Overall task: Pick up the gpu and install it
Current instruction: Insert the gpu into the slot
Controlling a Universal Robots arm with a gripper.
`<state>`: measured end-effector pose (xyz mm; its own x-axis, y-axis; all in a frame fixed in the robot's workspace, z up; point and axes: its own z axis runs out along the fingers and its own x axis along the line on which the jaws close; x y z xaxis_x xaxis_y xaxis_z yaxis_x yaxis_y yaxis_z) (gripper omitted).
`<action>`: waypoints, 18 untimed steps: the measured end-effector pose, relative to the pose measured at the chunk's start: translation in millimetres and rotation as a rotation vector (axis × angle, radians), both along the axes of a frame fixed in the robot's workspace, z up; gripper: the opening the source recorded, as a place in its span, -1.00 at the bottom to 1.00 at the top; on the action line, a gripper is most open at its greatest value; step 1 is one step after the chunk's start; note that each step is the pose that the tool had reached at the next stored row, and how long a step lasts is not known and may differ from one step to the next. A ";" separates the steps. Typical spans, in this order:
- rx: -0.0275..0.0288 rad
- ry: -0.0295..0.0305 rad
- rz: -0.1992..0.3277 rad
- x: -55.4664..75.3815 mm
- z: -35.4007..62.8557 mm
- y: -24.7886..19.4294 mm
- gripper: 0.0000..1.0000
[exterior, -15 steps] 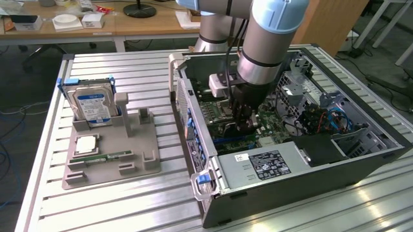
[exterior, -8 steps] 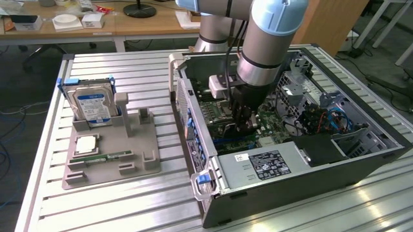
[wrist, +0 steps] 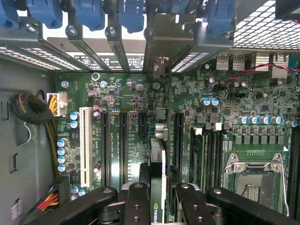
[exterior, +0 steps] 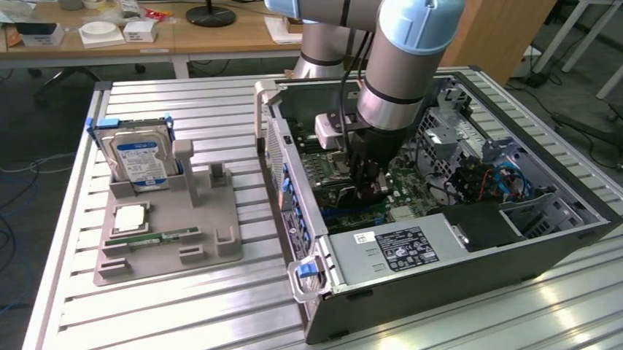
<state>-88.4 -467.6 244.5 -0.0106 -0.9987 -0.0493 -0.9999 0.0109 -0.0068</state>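
the gripper (wrist: pixel 158 199) pinches the gpu (wrist: pixel 158 164) edge-on, held vertical above the motherboard (wrist: pixel 126 136) slots toward 12 o'clock, so it can seat.

The gripper (exterior: pixel 368 191) stands deep inside the open computer case (exterior: pixel 545 244), its fingers clamped on the gpu (wrist: pixel 158 180), held edge-down over the motherboard (wrist: pixel 136 122). At the card's 9 o'clock in the exterior view, the case's slotted rear wall (exterior: pixel 277 157) crowds close. At 5 o'clock the power supply (exterior: pixel 409 248) blocks passage. At 3 o'clock, cables (exterior: pixel 486 179) and drive cage (exterior: pixel 443 127) fill the bay. Straight above, the case is open.
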 end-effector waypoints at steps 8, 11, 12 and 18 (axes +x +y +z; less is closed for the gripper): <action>-0.0001 0.0002 0.000 0.1 -2.1 0.0 -0.48; 0.0001 0.0004 0.000 0.7 -2.3 0.0 -0.48; 0.0001 0.0002 0.000 0.7 -2.3 0.0 -0.48; -0.0002 0.0003 0.000 0.8 -4.9 0.0 -0.48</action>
